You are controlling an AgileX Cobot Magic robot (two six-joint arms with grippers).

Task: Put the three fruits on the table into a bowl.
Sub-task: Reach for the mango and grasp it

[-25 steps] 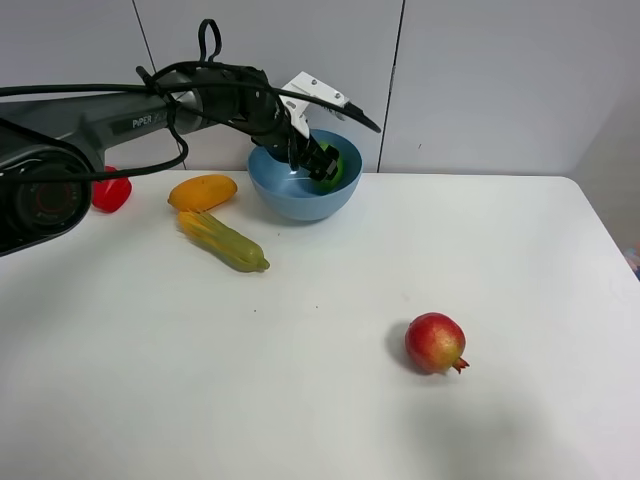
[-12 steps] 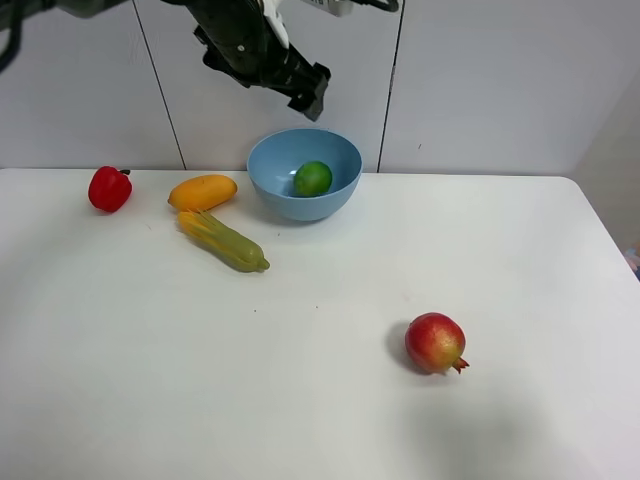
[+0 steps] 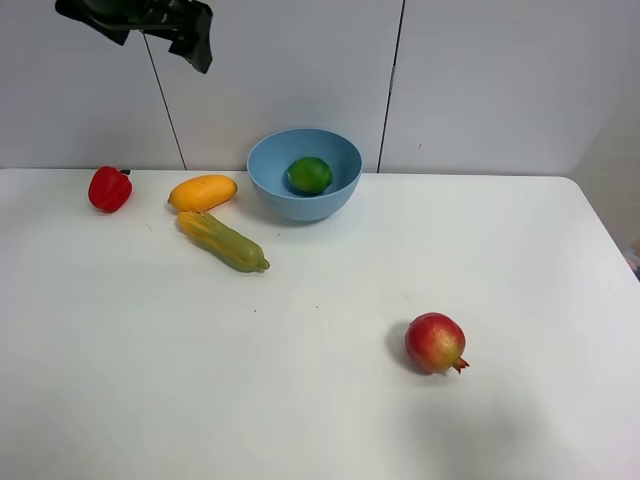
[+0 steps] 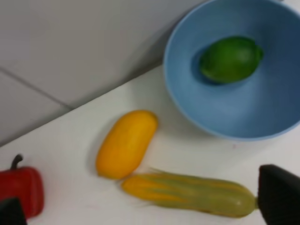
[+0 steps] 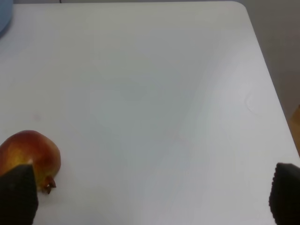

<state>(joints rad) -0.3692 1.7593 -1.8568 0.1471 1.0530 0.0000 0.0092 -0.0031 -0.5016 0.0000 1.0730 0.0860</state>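
Inside bowl (image 3: 268, 188): lime (image 3: 309, 175), one fruit of three done. Mango (image 3: 202, 192) on surface (image 3: 300, 390) just beside bowl; pomegranate (image 3: 435, 343) well apart from it. Both left to move. Left tool (image 4: 144, 202) raised, spread, empty. Right tool (image 5: 152, 193) spread, empty, near pomegranate.

high: whole table (image 3: 300, 400) | left wrist: left of bowl (image 4: 243, 117) | right wrist: over pomegranate (image 5: 29, 153)

No lettering, brand, number or sign can be read in any view. The left arm (image 3: 160, 25), dark at the top edge of the high view, is shadowed and may carry a mark, but none is legible. The bowl (image 3: 300, 200) and the desk (image 3: 320, 420) show plain, unprinted surfaces.
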